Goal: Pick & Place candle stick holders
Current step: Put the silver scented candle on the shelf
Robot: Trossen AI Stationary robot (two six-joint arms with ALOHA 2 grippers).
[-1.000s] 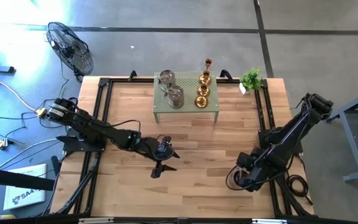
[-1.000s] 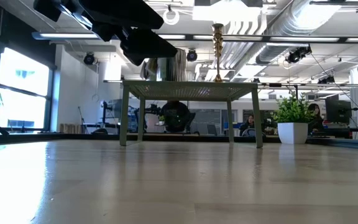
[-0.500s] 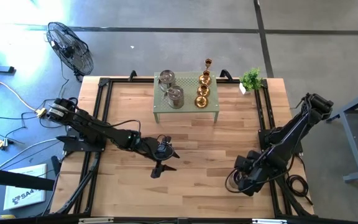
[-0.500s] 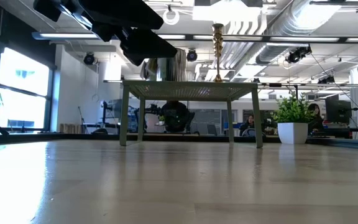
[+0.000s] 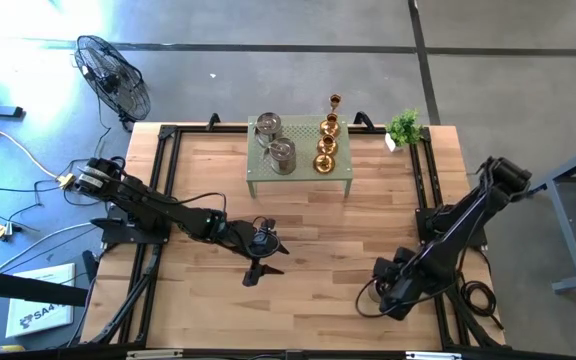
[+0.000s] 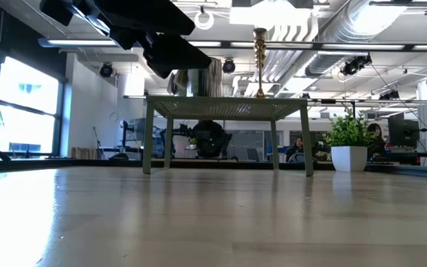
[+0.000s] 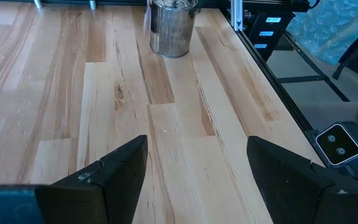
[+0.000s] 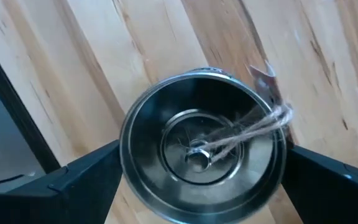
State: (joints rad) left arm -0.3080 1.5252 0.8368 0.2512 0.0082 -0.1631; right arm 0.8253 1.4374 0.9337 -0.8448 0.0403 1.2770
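From above, my left gripper (image 5: 258, 270) is hovering open over bare wood, the green perforated metal stand (image 5: 300, 160) ahead carrying squat silver holders (image 5: 281, 155) and gold stemmed holders (image 5: 325, 150). My right gripper (image 5: 393, 298) is hanging near the table's front right. Its wrist view: fingers spread wide around a round silver-grey holder (image 8: 204, 146), directly below.

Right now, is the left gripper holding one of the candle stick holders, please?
No, the left gripper is open over bare wood, with a silver holder standing farther off.
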